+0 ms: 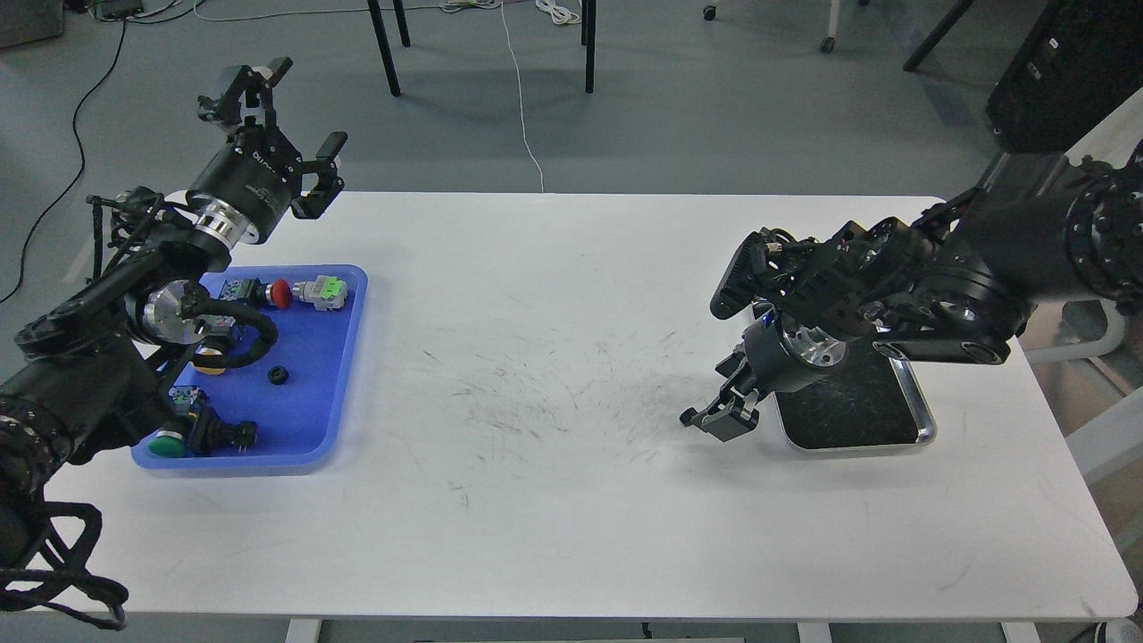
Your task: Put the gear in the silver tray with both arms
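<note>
The silver tray [927, 427] lies on the right of the white table, partly hidden under my right arm. My right gripper [707, 418] points down and left, just off the tray's left edge and a little above the table. Its fingers are close together, with a small black gear [687, 416] at their tips. My left gripper [308, 107] is raised beyond the table's far left edge, open and empty. Another small black gear-like ring [278, 375] lies in the blue tray [344, 393].
The blue plastic tray at the left holds several push-button parts: a red-capped one [279, 293], a green-and-white one [323, 292] and a green-capped one [168, 443]. My left arm hangs over its left half. Chair legs and cables stand on the floor beyond the table.
</note>
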Available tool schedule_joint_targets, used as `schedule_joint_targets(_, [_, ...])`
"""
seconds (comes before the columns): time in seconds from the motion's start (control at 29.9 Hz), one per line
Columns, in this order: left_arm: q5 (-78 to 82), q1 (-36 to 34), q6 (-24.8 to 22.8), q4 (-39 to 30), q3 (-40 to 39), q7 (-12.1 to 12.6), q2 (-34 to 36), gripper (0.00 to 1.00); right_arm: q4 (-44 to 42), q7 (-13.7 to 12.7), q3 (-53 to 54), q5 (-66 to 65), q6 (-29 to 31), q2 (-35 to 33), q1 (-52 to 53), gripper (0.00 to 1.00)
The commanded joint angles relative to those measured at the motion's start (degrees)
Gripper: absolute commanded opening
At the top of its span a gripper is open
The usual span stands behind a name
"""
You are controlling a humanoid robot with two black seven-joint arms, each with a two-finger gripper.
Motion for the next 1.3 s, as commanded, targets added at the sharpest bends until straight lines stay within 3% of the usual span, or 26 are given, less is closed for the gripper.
schedule_joint_targets(0.0, [-0.12, 0.07, 0.01, 0.07, -0.12, -0.12, -0.02, 0.99, -1.47, -0.01, -0.02, 0.15, 0.04, 1.42, -1.61, 0.74])
schedule_joint_targets(0.4, [-0.82, 0.07, 0.01, 0.87, -0.21, -0.38, -0.02, 0.99, -5.87, -0.01, 0.42, 0.59, -0.22, 3.70, -5.92, 0.66])
schedule_joint_targets(0.47, [-0.82, 0.16, 0.01, 0.87, 0.06, -0.38, -0.02, 0.99, -6.75, -0.01, 0.42, 0.68, -0.23, 4.06, -6.18, 0.59])
schedule_joint_targets(0.74, [-0.82, 0.51, 0.01, 0.87, 0.06, -0.38, -0.19, 0.99, -7.45, -0.01, 0.42, 0.68, -0.23, 4.94, -7.50, 0.51])
schedule_joint_targets(1.17, [-0.82, 0.95, 0.01, 0.87, 0.06, -0.56, -0.19, 0.99, -8.59, -0.01, 0.42, 0.59, -0.14, 4.94, -7.77, 0.28])
schedule_joint_targets(1.27, [-0.82, 1.04, 0.01, 0.87, 0.06, -0.64, -0.19, 0.99, -8.77, 0.04, 0.42, 0.50, -0.14, 4.94, -7.77, 0.16])
